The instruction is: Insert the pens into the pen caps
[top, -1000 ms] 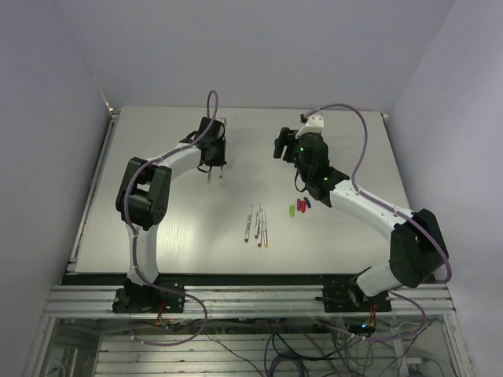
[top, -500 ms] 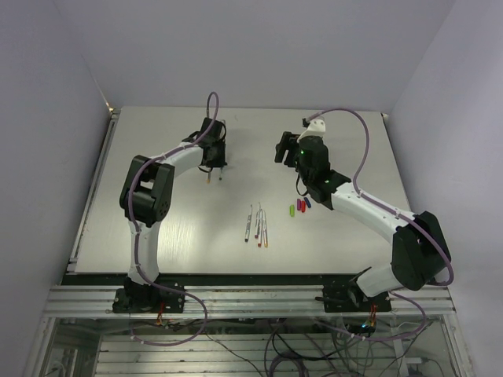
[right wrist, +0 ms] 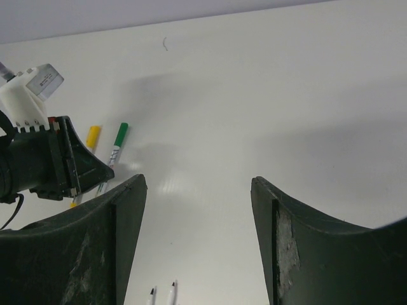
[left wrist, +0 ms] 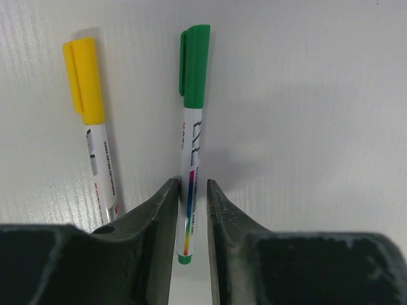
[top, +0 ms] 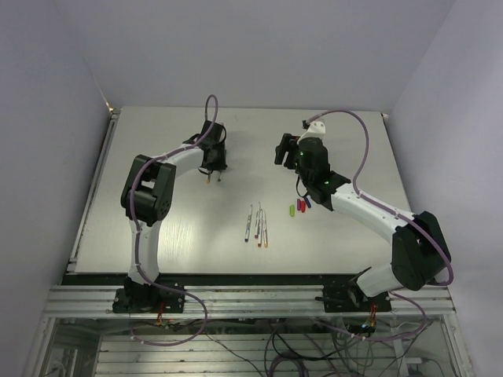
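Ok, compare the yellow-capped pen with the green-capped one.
The yellow-capped pen wears a yellow cap, the green-capped pen a green one. The green-capped pen lies between the fingers of the left gripper; the yellow-capped pen lies outside them. Both are capped, white-barrelled, on the table.

The left arm (top: pixel 169 161) bends over the grey table (top: pixel 157 228) to the far side. The left gripper (top: pixel 214 166) hangs right by two small pens (top: pixel 208 180) that lie side by side. The right arm (top: pixel 361 206) reaches up the other side, and the right gripper (top: pixel 283 148) is well away from them. Near the middle, four more pens (top: pixel 257 225) lie close together. A little row of caps (top: pixel 299 208), green, red and blue, lies just to their right.
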`<action>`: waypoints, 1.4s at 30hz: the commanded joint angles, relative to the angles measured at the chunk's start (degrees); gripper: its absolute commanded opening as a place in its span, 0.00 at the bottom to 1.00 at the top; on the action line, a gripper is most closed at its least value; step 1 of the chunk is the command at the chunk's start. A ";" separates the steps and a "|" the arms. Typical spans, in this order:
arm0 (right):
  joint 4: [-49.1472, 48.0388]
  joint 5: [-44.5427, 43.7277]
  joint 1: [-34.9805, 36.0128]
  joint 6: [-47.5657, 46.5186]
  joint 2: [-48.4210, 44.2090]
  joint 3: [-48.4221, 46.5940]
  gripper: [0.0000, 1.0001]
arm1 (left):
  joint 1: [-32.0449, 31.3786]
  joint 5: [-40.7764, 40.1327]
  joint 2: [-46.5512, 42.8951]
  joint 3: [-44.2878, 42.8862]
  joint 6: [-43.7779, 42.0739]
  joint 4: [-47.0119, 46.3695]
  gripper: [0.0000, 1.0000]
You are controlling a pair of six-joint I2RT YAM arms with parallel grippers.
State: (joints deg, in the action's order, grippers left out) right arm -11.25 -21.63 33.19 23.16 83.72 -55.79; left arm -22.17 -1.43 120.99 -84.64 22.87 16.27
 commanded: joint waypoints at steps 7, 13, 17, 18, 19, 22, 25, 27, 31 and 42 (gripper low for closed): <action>-1.11 -0.26 -0.02 0.09 -1.36 1.18 0.66 | 0.25 0.59 -1.02 -1.42 0.58 -1.35 0.67; -2.00 -0.94 0.07 -0.75 -1.96 1.56 0.66 | 0.20 1.00 -4.78 -1.95 0.06 -1.68 0.68; -2.54 -3.14 -0.05 -1.67 -2.11 1.48 0.66 | 0.12 4.91 -7.73 -0.94 0.86 -3.16 0.68; -2.47 -3.59 -0.12 -1.76 -2.06 1.41 0.66 | 0.00 5.91 -8.46 -0.51 0.93 -3.60 0.68; -2.28 -3.74 -0.28 -1.69 -2.00 1.31 0.66 | -0.20 6.68 -9.62 0.02 0.83 -3.88 0.68; -0.94 -3.35 -1.86 1.91 -2.48 1.72 0.63 | -1.30 8.22 -12.49 2.81 -0.59 -4.50 0.69; -0.63 0.09 -4.58 6.56 -4.16 3.57 0.61 | -3.01 9.53 -16.04 7.13 -2.83 -5.70 0.70; -0.55 1.48 -7.12 7.27 -5.23 4.68 0.61 | -4.61 10.36 -18.09 10.08 -4.60 -5.63 0.70; -1.09 0.83 -7.17 5.03 -8.33 7.01 0.63 | -8.50 10.76 -21.71 14.55 -7.59 -2.40 0.70; -6.63 1.31 -7.12 1.54 -16.41 15.75 0.70 | -16.15 7.46 -26.37 20.72 -6.19 5.32 0.70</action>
State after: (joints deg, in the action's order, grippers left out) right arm -14.04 -21.30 26.00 25.78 69.67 -42.39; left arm -37.76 7.09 96.33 -64.75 16.34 18.59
